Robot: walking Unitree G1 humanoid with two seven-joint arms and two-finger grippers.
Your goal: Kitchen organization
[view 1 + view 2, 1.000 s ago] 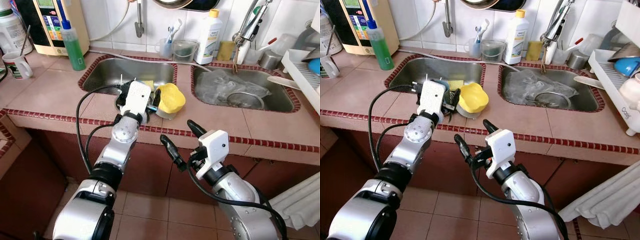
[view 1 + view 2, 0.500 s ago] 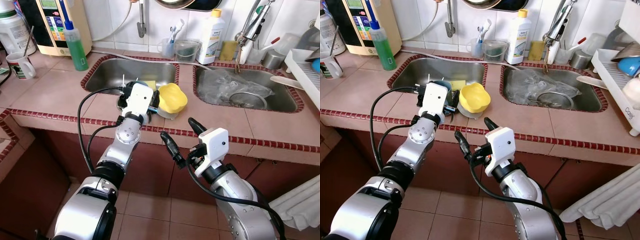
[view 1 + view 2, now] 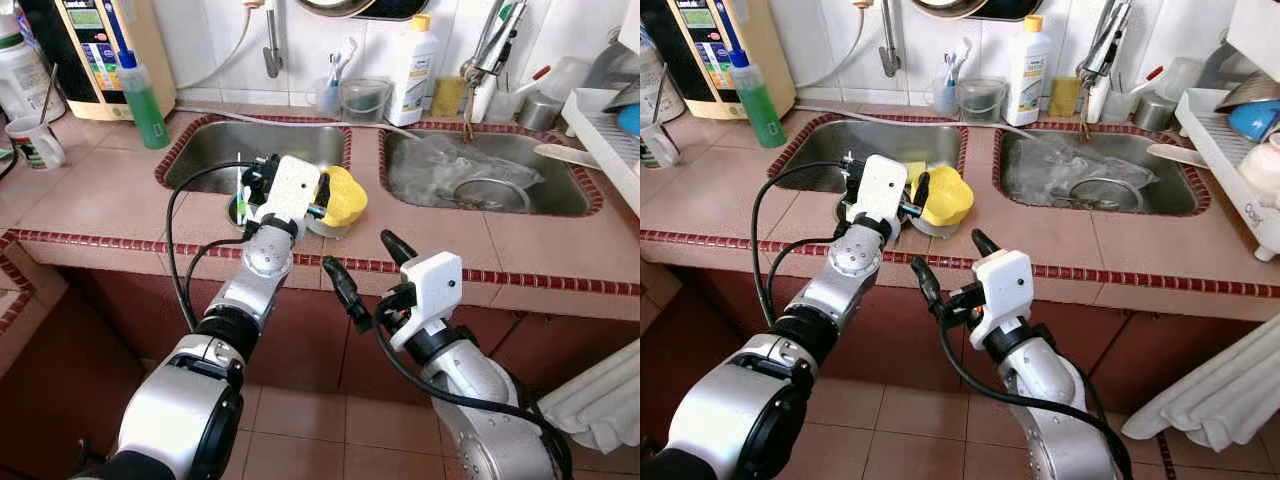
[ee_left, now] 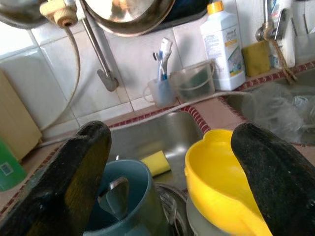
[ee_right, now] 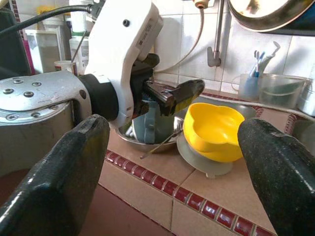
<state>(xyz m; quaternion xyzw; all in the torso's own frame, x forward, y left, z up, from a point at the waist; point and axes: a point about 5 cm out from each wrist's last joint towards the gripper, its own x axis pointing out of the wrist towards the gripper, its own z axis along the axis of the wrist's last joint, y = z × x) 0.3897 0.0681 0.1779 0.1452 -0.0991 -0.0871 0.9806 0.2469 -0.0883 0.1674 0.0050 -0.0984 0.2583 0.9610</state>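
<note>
A yellow bowl (image 3: 345, 196) rests on a grey plate on the counter strip between the two sinks. Beside it a blue cup (image 4: 123, 196) with a spoon stands in a shallow metal bowl (image 5: 147, 142). My left gripper (image 3: 292, 192) hovers right over this pile, open. In the left wrist view one finger (image 4: 74, 182) is by the cup and the other by the yellow bowl (image 4: 216, 172). My right gripper (image 3: 370, 270) is open with nothing in it, in front of the counter edge, higher than it, facing the pile.
A yellow sponge (image 4: 156, 162) lies in the left sink. The right sink (image 3: 560, 205) holds crumpled plastic and a metal pan. A green soap bottle (image 3: 145, 90), a mug (image 3: 30, 145) and a white bottle (image 3: 413, 60) line the back. A dish rack (image 3: 600, 130) stands far right.
My left gripper has shifted right, closer to the yellow bowl, and now covers part of it. The right gripper holds about the same place. The camera has moved a little.
</note>
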